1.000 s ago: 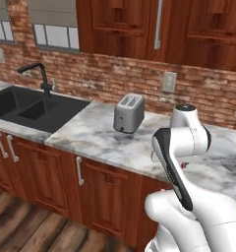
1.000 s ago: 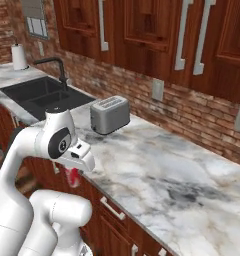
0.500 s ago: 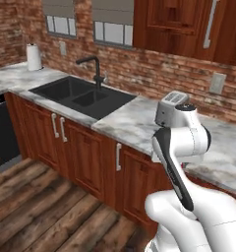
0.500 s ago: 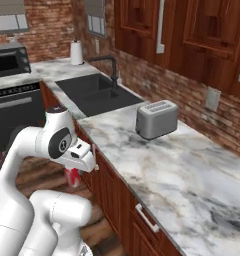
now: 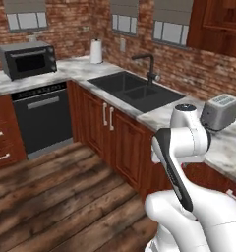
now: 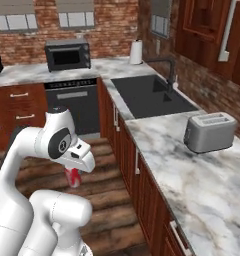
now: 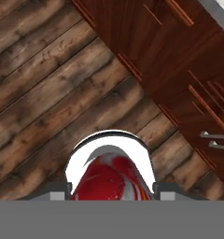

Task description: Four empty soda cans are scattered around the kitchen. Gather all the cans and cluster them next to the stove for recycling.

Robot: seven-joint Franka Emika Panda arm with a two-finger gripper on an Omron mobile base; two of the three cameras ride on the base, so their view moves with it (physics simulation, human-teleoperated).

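We see the white arm folded close over its own base, with the two-finger claw (image 6: 72, 176) pointing down toward the brown wooden plank floor (image 6: 104, 165). Between its jaws sits a small red cylindrical soda can with white markings (image 6: 72, 177), gripped at about half of the claw's spread. In the hand view the same red can (image 7: 111, 179) rises between the two dark fingertips (image 7: 166, 189), its silver rim curving over it, and below it lie the floor planks (image 7: 48, 93) and the dark reddish wood cabinet fronts (image 7: 174, 70) with their slim handles.

The can hangs in the air over the floor, in front of the lower cabinets and off the grey-veined white marble surface (image 6: 192, 175). On that surface stands a silver two-slot toaster (image 6: 210, 131), well apart from the claw. Further along the surface lies a black double-basin sink (image 6: 147, 92) with a dark curved faucet (image 6: 170, 70), and a white paper towel roll (image 6: 136, 51) stands upright in the corner by the red brick wall. Along the adjoining wall we find a black and steel microwave oven (image 6: 67, 54) on the surface, with a dark-fronted dishwasher (image 6: 77, 102) set under it (its steel handle runs across the top).
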